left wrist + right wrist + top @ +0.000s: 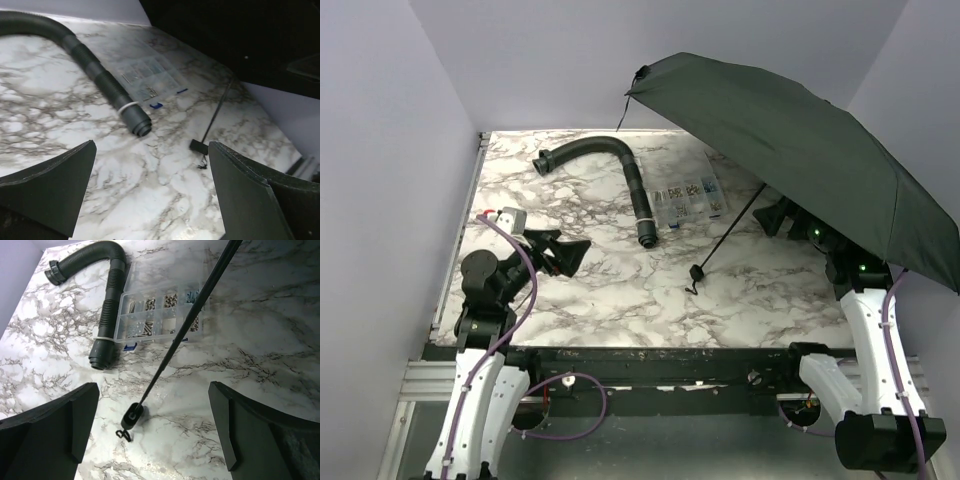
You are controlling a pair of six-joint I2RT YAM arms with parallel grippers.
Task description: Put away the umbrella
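The umbrella [800, 140] stands wide open, its dark canopy tilted over the table's right side. Its thin shaft [730, 232] slants down to the small handle [698, 272], which rests on the marble with its strap. My right gripper [782, 216] is open, partly hidden beneath the canopy to the right of the shaft. In the right wrist view the handle [132, 416] lies on the table between the spread jaws of the right gripper [155, 432], untouched. My left gripper [563, 254] is open at the left, holding nothing. In the left wrist view the handle [198, 146] lies beyond the left gripper [150, 195].
A black ribbed curved hose [620, 165] lies across the far middle of the marble table [620, 290]. A clear compartment box [690, 198] of small parts sits beside it, near the shaft. White walls enclose the left, back and right. A rail runs along the near edge.
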